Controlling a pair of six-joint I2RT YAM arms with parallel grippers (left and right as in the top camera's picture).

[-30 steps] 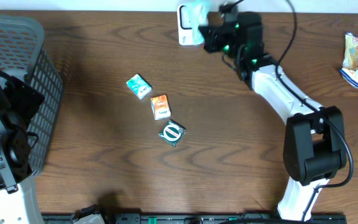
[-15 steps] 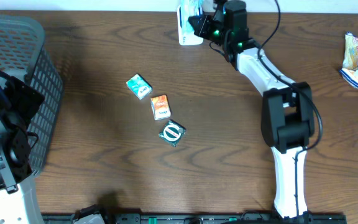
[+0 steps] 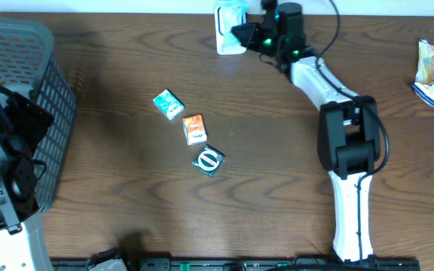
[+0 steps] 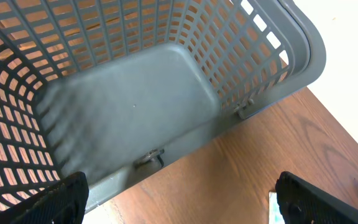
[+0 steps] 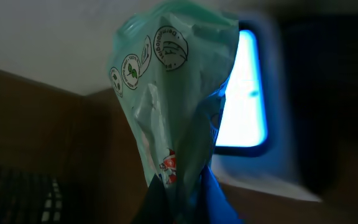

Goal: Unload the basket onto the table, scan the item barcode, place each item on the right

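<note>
Blur and cropping
Scanner window [image 5: 244, 93], upper right, blurred; green packet [image 5: 173, 93] runs off the bottom edge.

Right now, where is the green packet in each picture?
Overhead: the green packet is at the top edge, near the middle, against the white scanner, held by the right claw.
Left wrist: not in it, only the grey basket and some table.
Right wrist: it fills the middle.
Shared landmark: the scanner, whose bright window glows behind the packet.

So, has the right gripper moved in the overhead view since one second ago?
Yes. The right gripper, shut on the green packet, moved slightly closer to the white scanner.
</note>
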